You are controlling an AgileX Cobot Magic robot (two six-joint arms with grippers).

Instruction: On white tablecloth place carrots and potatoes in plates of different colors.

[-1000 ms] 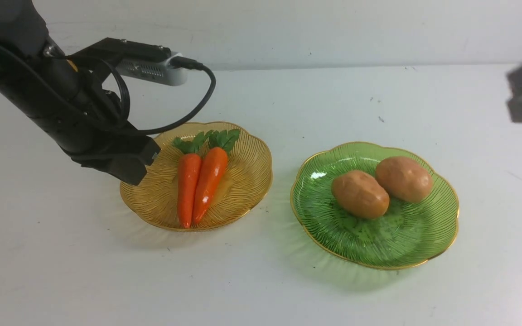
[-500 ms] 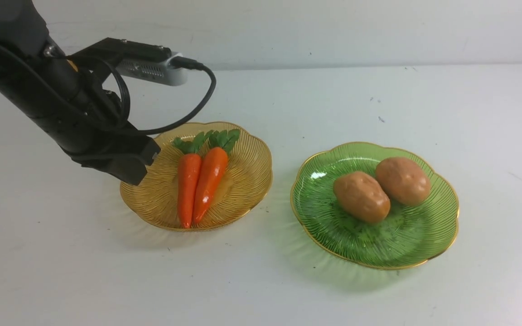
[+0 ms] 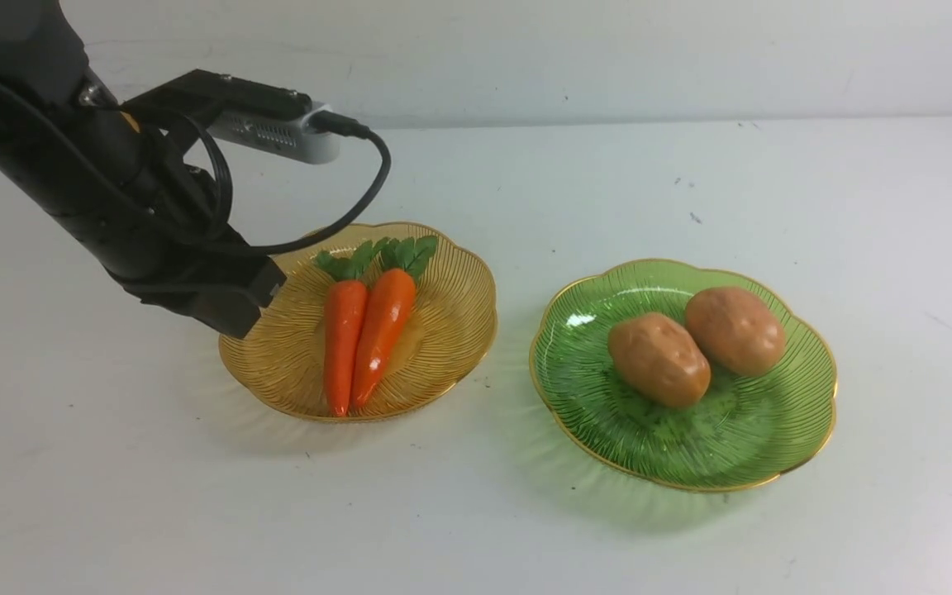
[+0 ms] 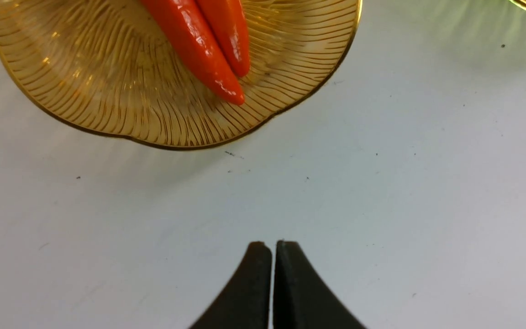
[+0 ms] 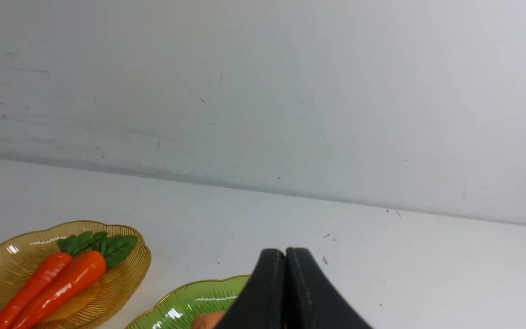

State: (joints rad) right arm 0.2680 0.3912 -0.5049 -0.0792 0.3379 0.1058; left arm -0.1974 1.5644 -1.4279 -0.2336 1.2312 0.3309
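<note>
Both carrots (image 3: 363, 330) lie side by side, touching, in the amber plate (image 3: 451, 330), leafy tops toward the far rim. Both potatoes (image 3: 695, 343) sit touching each other in the green plate (image 3: 806, 413). The plates stand near each other on the white tablecloth (image 3: 476, 529), rims apart. In my judgement the sorting itself is complete: each kind occupies its own colour of plate and nothing lies loose on the cloth. The left end effector (image 4: 272, 249) hangs just beside the amber plate's near-left rim, jaws together and empty. The right end effector (image 5: 285, 256) is out of the front view; its own camera shows jaws together, empty, raised off to the side of the green plate, which lies ahead of it. The left arm is already clear of the amber rim and needs only to stay still; the trailing cable (image 3: 360, 198) above that plate is the one snag risk. The desk surface is smooth and flat, with a few dark specks. A plain pale wall (image 3: 575, 49) closes the far side; nothing else is visible.
</note>
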